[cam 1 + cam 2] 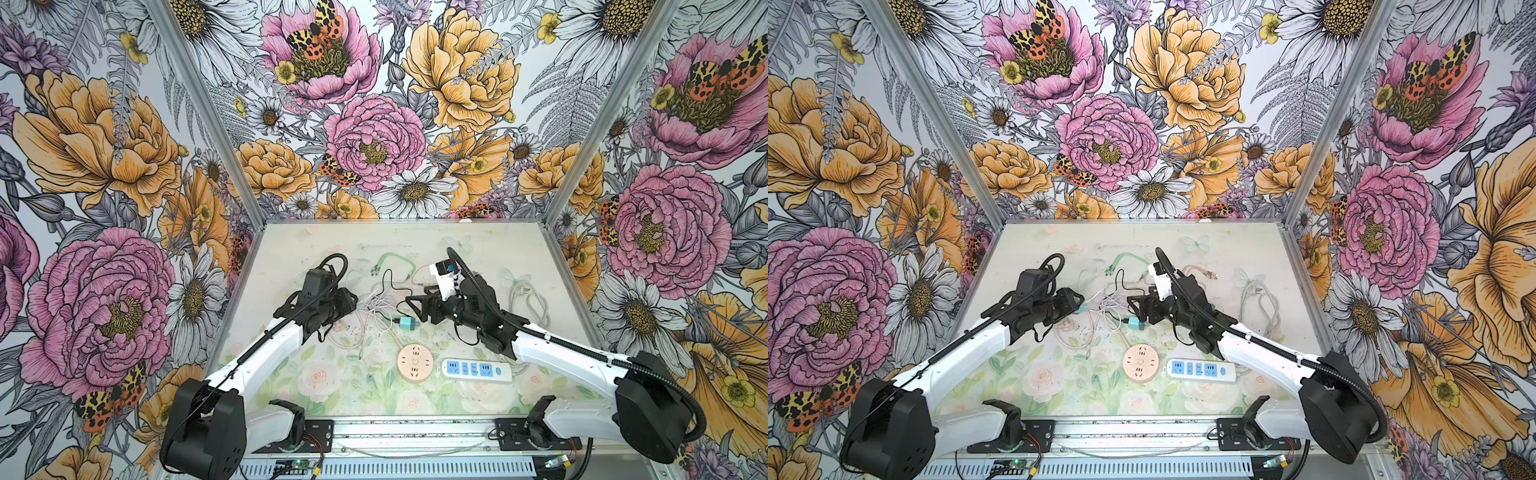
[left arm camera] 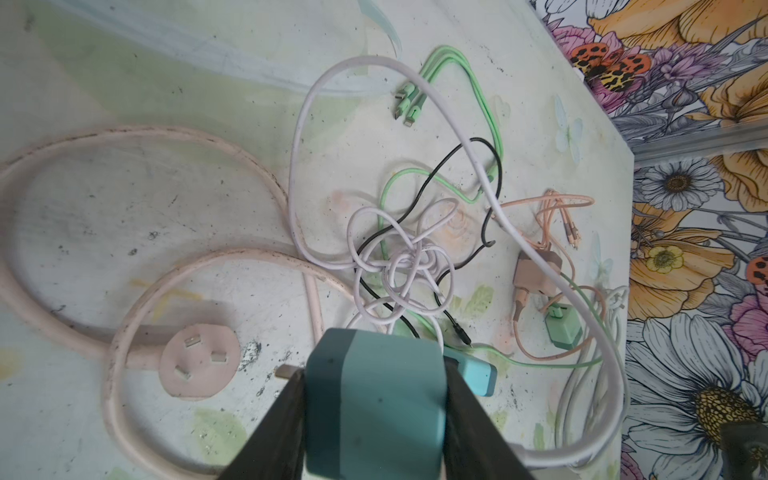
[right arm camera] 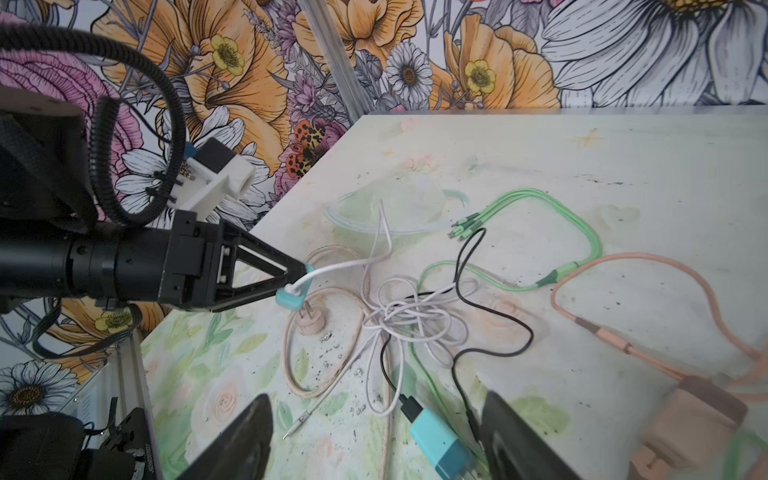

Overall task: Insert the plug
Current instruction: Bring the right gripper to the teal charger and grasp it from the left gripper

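Chargers total four: left gripper (image 2: 374, 370) clamps a teal charger (image 2: 374, 415), right gripper (image 3: 376, 399) gapes wide near a second teal charger (image 3: 436, 444).

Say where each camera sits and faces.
Top views: above the arm bases, looking down at the table; both arms show.
Left wrist: on the left arm, faces the cable tangle past the left end effector, shut on a teal charger.
Right wrist: on the right arm, faces the left arm; open right end effector, second teal charger.
Shared by wrist views: the tangle.

Bright even light, soft shadows; wrist-view foregrounds blurred.
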You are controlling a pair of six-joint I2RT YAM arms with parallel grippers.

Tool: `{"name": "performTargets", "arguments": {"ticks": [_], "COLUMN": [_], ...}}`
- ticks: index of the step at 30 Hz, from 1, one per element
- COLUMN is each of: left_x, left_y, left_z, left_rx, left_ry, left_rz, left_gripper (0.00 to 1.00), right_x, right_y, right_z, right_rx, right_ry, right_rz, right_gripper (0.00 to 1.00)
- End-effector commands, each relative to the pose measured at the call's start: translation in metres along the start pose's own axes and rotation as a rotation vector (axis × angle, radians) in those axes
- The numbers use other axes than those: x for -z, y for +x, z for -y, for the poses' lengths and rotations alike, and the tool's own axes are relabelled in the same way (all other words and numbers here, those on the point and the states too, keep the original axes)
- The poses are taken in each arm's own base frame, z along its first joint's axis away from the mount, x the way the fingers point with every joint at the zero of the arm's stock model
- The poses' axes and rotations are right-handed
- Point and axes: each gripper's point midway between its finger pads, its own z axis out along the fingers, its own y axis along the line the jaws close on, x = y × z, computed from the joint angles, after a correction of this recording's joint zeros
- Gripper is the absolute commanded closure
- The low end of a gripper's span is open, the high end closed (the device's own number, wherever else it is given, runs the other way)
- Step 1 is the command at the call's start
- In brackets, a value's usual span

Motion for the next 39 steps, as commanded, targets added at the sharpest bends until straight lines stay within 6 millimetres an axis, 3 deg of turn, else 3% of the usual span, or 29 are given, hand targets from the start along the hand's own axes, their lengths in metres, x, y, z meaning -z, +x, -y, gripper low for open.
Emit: {"name": "performTargets", "arguments": {"ticks": [1,5,11,19,28,39], "left_x": [0.008,0.015,0.028,0.035,0.037,0.038], "left_y": [-0.007,-0.007,-0.009,-0.001,0.006,0.011], "left_z": [0.018,0.026,0.032,0.038,0.040,0.053], "left_rx": [0.018,0.019,0.054,0.060,0.077,0.062], "left_ry": [0.091,0.115,0.166,0.205,0.226,0.254], "left_rz": [0.028,0.042,0.076,0.062,0.068,0.059], "left_gripper": [0.58,0.58,0.58,0.58,0.58,0.58], "right_x": [-0.014,-0.030,-0.050,-0.065,-0.092,-0.106], "right_y": [-0.007,0.009,0.024,0.011,0.019,0.015], "right_z": [-0.023,-0.045,-0.057,-0.063,-0.075,-0.076], "right_rx": [0.028,0.042,0.064,0.043,0.038,0.026], "right_ry": [-0.065,-0.107,-0.087,-0.096,-0.094,-0.066], "right_rz": [0.061,0.045,0.047,0.156,0.174,0.232], "right_gripper": [0.21,0.22,0.21,0.20,0.19,0.20]}}
